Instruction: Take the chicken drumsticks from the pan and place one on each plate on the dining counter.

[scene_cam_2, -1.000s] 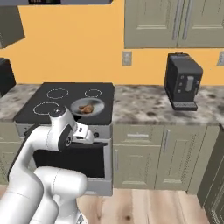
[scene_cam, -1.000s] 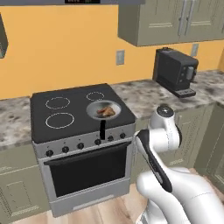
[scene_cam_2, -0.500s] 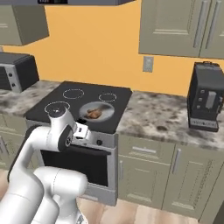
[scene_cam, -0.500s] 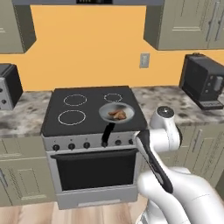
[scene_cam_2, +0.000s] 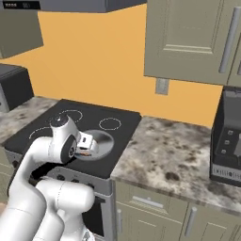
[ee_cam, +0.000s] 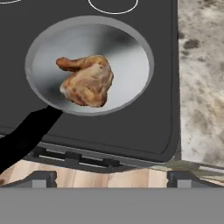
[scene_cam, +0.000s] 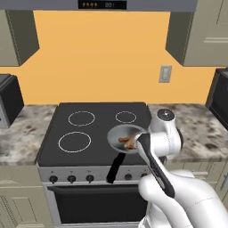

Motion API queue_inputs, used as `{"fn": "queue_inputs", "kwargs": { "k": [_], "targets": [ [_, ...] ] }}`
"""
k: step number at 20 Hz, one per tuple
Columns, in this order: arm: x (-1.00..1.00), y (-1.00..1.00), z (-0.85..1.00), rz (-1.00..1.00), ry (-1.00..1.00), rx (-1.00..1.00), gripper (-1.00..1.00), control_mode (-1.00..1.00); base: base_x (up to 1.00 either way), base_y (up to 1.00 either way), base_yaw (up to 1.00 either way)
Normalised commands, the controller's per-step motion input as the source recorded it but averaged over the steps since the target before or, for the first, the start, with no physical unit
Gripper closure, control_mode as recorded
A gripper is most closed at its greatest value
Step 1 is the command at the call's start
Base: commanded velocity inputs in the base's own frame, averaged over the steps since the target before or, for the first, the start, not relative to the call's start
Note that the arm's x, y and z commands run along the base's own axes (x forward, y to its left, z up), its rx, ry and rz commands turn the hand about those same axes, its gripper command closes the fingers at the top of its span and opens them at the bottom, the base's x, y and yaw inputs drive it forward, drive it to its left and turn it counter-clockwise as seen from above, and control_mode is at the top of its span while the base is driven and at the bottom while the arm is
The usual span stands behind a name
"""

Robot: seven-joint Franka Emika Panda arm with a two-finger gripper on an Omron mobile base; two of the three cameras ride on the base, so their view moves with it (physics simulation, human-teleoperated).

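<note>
Grey metal catches our eye first: the pan (ee_cam: pixel 131 83) sits on the front right of the black stove (scene_cam: pixel 89 129), its black handle (ee_cam: pixel 26 131) running out past the stove's front edge, over the knobs. In the pan lie the drumsticks (ee_cam: pixel 87 81), golden-brown and pressed together toward the handle side, with a thin bone end pointing away. From the hand view we cannot tell where one piece stops and the other starts; they read as one lump.

The gripper (ee_cam: pixel 107 178) hangs above the stove's front edge, its fingertips (ee_cam: pixel 41 178) set wide apart, holding nothing. The pan lies ahead of it, well clear of the tips.

To the pan's right the stove ends close by, and the marble counter (ee_cam: pixel 201 87) begins there. It looks bare next to the stove. Three burner rings on the stove are uncovered, so there is free surface to the left and behind the pan.

In the left base view the arm (scene_cam: pixel 156 156) covers the pan's right rim, and in the right base view it hides much of the pan. The coffee machine (scene_cam_2: pixel 228 136) on the right and a dark appliance (scene_cam: pixel 9 100) on the left are both cut off by the frame edges.
</note>
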Motion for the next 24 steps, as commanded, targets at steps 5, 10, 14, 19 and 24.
{"fn": "queue_inputs", "kwargs": {
  "k": [5,10,14,19,24],
  "targets": [
    [0.0,0.0,0.0,0.0,0.0,0.0,-1.0,1.0,0.09,-0.09,0.0],
    [0.0,0.0,0.0,0.0,0.0,0.0,-1.0,1.0,0.0,0.0,0.0],
    [0.0,0.0,0.0,0.0,0.0,0.0,-1.0,1.0,0.04,0.0,0.0],
    [0.54,-0.02,0.01,0.0,0.16,0.06,-1.0,-1.0,0.06,0.0,0.0],
    [0.88,0.06,0.02,0.11,0.2,0.02,-1.0,-1.0,0.0,0.0,0.0]
  ]
}}
